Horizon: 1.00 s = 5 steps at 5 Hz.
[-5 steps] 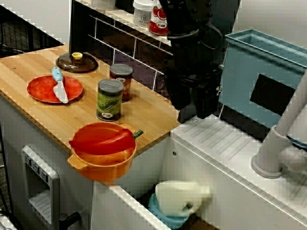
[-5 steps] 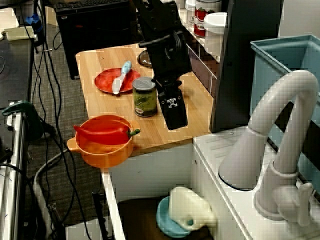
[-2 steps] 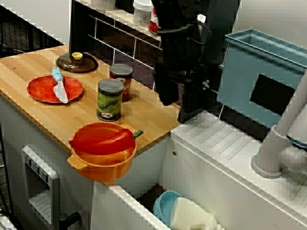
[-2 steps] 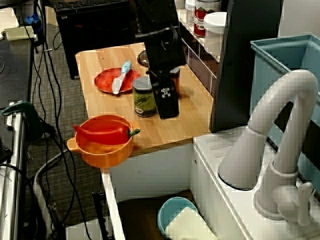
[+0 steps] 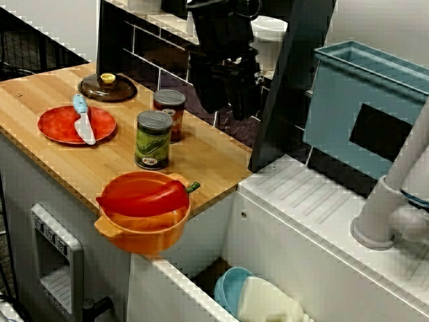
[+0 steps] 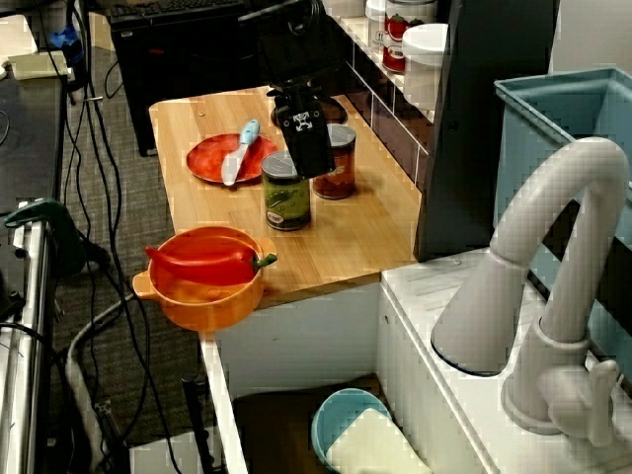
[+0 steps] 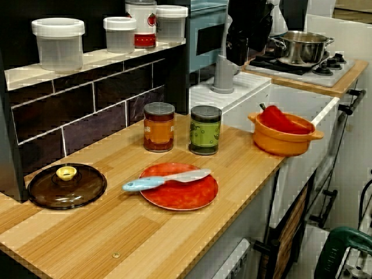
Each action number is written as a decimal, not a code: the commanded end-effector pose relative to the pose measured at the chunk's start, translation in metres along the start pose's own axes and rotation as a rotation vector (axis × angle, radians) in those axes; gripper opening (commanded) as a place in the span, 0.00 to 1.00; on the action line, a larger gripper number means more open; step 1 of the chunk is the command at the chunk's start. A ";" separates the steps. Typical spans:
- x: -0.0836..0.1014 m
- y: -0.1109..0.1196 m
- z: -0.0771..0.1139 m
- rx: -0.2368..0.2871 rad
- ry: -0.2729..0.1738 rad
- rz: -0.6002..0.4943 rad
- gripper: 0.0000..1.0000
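Your gripper (image 5: 226,106) is hanging above the back of the wooden counter (image 5: 40,100). Its two dark fingers (image 5: 208,95) are pointing down and standing apart, and they are carrying nothing. The view along the counter is showing it well clear of the surface.

The red-brown can (image 5: 169,114) is standing upright nearest to it, close to the tiled wall. You are seeing the gripper just up and to the sink side of that can. The green can (image 5: 153,139) is standing upright just beside the red-brown one, toward the front edge.

Farther out, an orange bowl (image 5: 137,235) is sitting at the counter's front corner, with a red pepper (image 5: 144,196) lying in it. A blue-handled knife (image 5: 83,121) is lying across a red plate (image 5: 57,127), and a brown glass lid (image 5: 107,88) is resting behind them.
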<state>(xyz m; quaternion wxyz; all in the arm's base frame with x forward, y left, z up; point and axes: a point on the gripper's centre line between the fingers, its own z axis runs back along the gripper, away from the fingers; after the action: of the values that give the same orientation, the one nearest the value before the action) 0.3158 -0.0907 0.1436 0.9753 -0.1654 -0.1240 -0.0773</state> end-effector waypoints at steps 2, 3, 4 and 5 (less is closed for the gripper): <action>-0.007 0.085 0.052 0.081 -0.035 0.046 1.00; -0.008 0.103 0.052 0.100 -0.018 0.097 1.00; -0.013 0.116 0.056 0.139 0.021 0.134 1.00; -0.018 0.129 0.056 0.174 0.040 0.158 1.00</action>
<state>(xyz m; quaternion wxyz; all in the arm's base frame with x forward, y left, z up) 0.3093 0.0243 0.1308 0.9929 -0.0941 -0.0724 0.0073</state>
